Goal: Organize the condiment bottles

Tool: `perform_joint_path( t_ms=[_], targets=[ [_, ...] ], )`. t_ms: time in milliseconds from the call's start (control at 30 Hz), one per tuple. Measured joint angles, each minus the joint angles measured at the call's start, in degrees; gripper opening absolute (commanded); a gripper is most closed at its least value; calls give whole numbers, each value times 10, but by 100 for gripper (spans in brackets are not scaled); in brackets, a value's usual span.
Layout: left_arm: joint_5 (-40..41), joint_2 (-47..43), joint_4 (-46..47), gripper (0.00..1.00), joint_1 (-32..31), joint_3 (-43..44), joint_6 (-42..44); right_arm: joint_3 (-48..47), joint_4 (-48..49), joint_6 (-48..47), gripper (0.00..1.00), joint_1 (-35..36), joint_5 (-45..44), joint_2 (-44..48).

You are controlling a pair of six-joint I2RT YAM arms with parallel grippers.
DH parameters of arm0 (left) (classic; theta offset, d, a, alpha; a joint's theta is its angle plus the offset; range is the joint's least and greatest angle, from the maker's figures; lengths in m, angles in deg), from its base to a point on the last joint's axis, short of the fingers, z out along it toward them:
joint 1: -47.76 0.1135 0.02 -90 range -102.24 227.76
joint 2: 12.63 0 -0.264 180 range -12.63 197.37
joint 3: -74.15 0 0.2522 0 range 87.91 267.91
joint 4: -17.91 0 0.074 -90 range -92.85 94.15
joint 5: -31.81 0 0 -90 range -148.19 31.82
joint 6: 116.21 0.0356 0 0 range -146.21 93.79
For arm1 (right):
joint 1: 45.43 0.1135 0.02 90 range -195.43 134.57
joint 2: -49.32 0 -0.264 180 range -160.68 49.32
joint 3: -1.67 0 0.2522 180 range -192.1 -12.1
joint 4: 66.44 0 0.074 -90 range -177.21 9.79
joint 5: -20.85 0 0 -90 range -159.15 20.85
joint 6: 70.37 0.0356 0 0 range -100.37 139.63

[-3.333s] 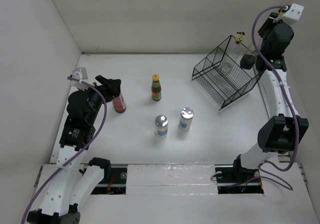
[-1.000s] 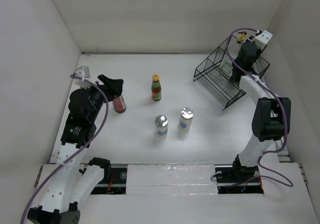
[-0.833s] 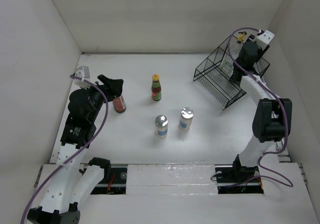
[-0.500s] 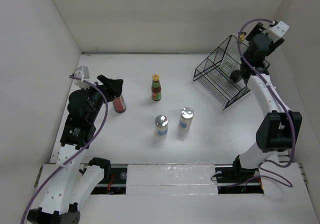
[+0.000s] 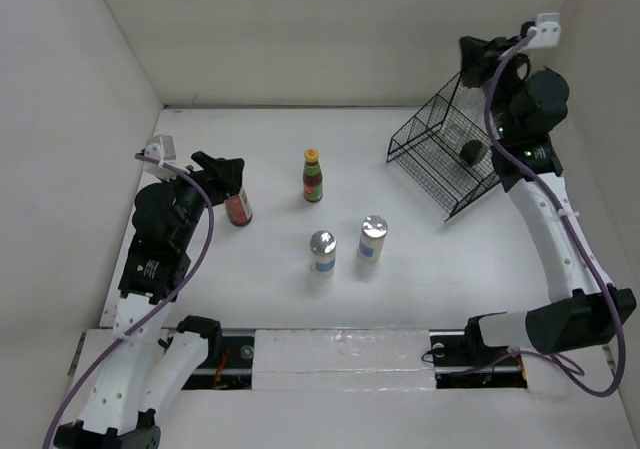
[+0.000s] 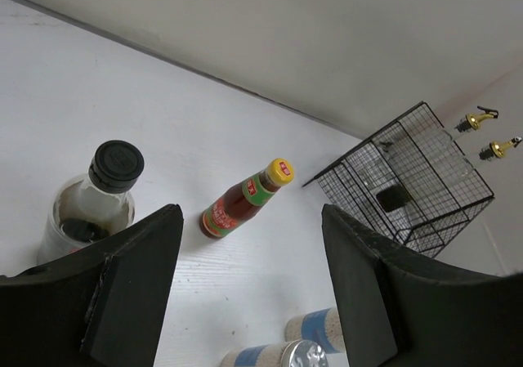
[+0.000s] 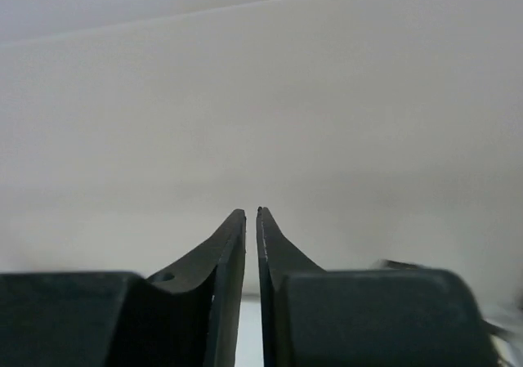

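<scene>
My left gripper (image 5: 228,169) (image 6: 249,257) stands open with nothing between its fingers. A clear bottle with a black cap and a red label stands just outside its left finger. The red-labelled, yellow-capped sauce bottle (image 5: 313,176) (image 6: 242,204) is upright mid-table. In front of it stand two silver-topped, blue-labelled shakers (image 5: 322,252) (image 5: 372,237). Two gold cruet spouts (image 6: 478,120) (image 6: 500,146) show at the black wire basket (image 5: 432,164) (image 6: 425,220). My right gripper (image 5: 466,51) (image 7: 251,213) is shut and empty, raised high above the basket and facing the back wall.
The basket is tilted at the back right and holds a small dark object (image 5: 470,151). White walls close in the left, back and right sides. The right arm's purple cable (image 5: 497,79) loops over the basket.
My right gripper has swung left above the basket and risen a little, its jaws now shut. The left arm and the bottles have not moved.
</scene>
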Motion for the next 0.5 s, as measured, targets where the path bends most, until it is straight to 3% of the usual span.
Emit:
perform_joint_path(
  t_ms=[100,233,267,400,500],
  targets=[
    [11,-7,-3,64,0,0,0,4,1,10,15,56,121,-8],
    [38,-19,-13,61,0,4,-6,11,0,7,44,174,243,-66],
    [48,-23,-17,61,0,6,-7,10,0,5,60,202,266,-89],
    [104,-49,-32,61,0,15,-25,3,-14,-2,75,283,312,-188],
    [150,-75,-40,67,0,18,-42,-24,-40,-11,79,326,317,-259]
  ],
)
